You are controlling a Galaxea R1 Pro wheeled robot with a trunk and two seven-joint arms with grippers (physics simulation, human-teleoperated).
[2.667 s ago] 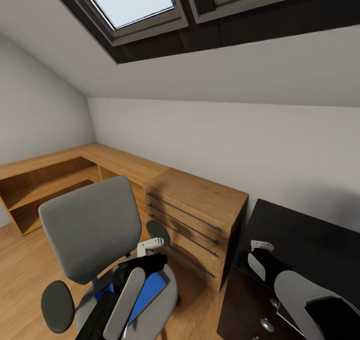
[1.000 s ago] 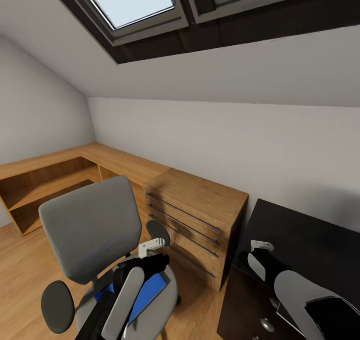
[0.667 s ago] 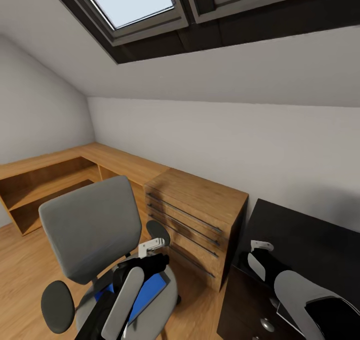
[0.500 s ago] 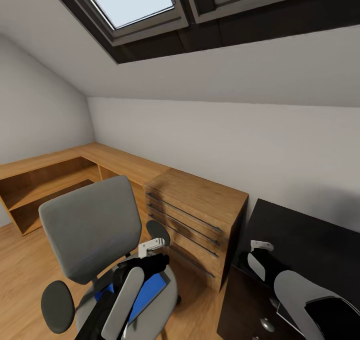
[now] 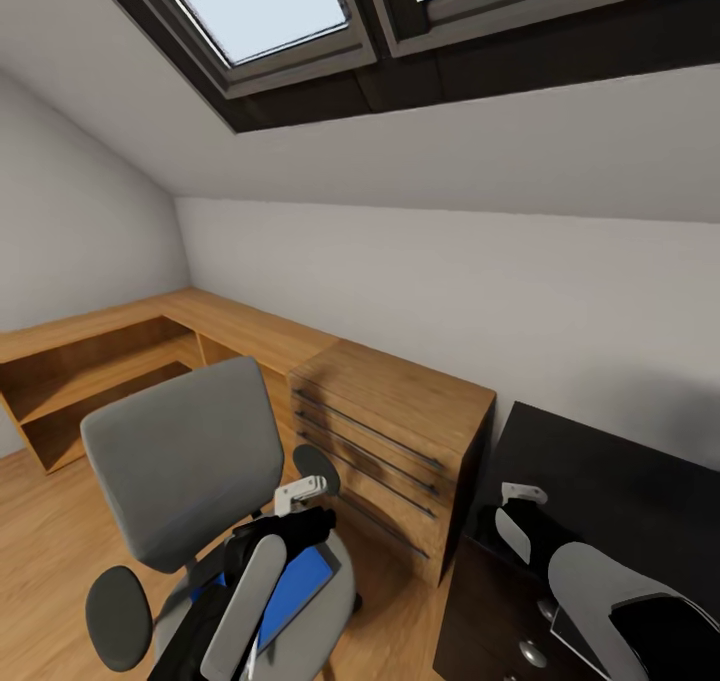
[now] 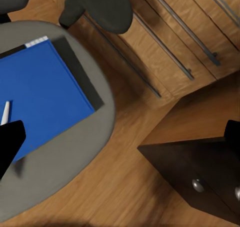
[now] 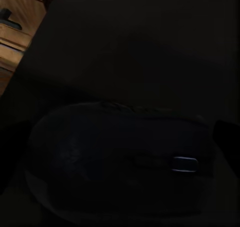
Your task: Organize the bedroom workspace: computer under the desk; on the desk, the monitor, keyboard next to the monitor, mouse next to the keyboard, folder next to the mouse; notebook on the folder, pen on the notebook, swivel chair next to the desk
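Attic bedroom: sloped white ceiling, skylights (image 5: 260,1) at upper left of the head frame, wood floor (image 5: 40,521) at lower left.

Mouse (image 7: 120,162) huge and dim in the right wrist view, lying on the black desk (image 5: 600,481) at lower right of the head frame. Right gripper (image 5: 525,531) low over that desk corner, forearm coming in from the bottom right edge. Too dark to tell how the jaws stand or whether anything is gripped.

Folder (image 6: 45,97) flat on the swivel chair (image 5: 180,461) seat, lower centre-left of the head frame. Pen (image 6: 5,112) on the folder near one edge. Dark slab (image 6: 80,77) along its side is probably the notebook; over or under cannot be told.

Left gripper (image 6: 120,137) hanging above the seat edge, jaws spread wide, nothing held. Forearm rising from the bottom edge across the chair. Light-wood chest of drawers (image 5: 400,431) at frame centre, between chair and desk.

Likely step: mouse placement finishing, folder pickup next. For a clean pickup:
- Shift over the folder first.
- Come down at a free edge overhanging the cushion.
- Mind the loose pen, which could roll off on a tilt.
- Keep the folder level.
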